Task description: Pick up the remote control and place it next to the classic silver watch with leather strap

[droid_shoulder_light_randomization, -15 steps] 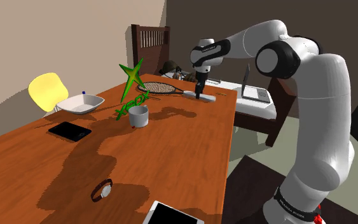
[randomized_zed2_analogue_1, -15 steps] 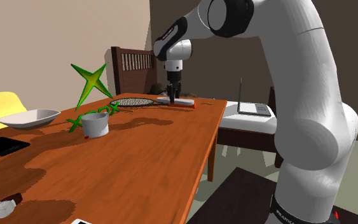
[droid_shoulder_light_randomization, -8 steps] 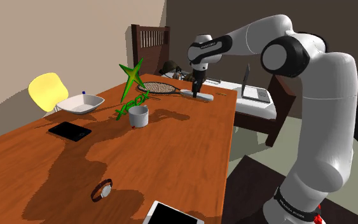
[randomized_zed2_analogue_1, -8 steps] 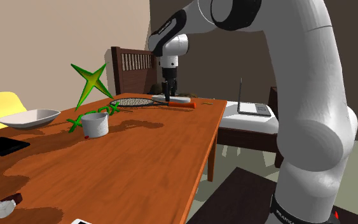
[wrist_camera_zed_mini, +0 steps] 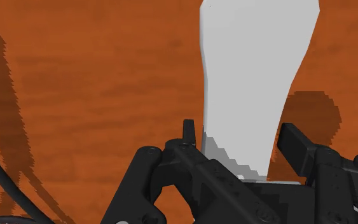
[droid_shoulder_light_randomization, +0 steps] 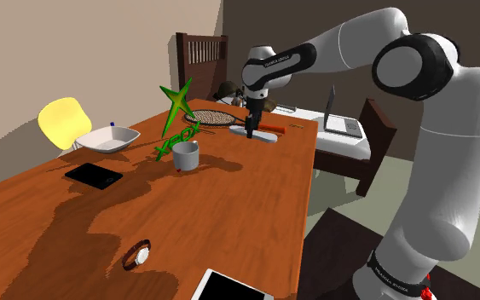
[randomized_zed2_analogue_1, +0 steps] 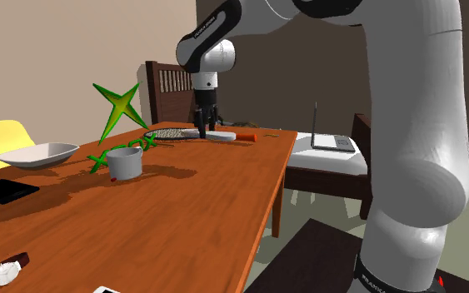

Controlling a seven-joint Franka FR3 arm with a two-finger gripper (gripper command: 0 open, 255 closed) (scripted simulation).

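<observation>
Hand clamped on the remote control at the counter's far end

The black hand [droid_shoulder_light_randomization: 252,133] points straight down, its fingers [wrist_camera_zed_mini: 189,130] pressed to either side of the narrower middle of the pale grey remote control [wrist_camera_zed_mini: 254,76]. The remote sits low at the far end of the wooden counter [droid_shoulder_light_randomization: 229,204], just beside the racket [droid_shoulder_light_randomization: 215,117] and beyond the grey mug [droid_shoulder_light_randomization: 186,156]. I cannot tell whether it clears the wood. The silver watch [droid_shoulder_light_randomization: 137,254] with its brown strap lies at the near end, well apart.
</observation>
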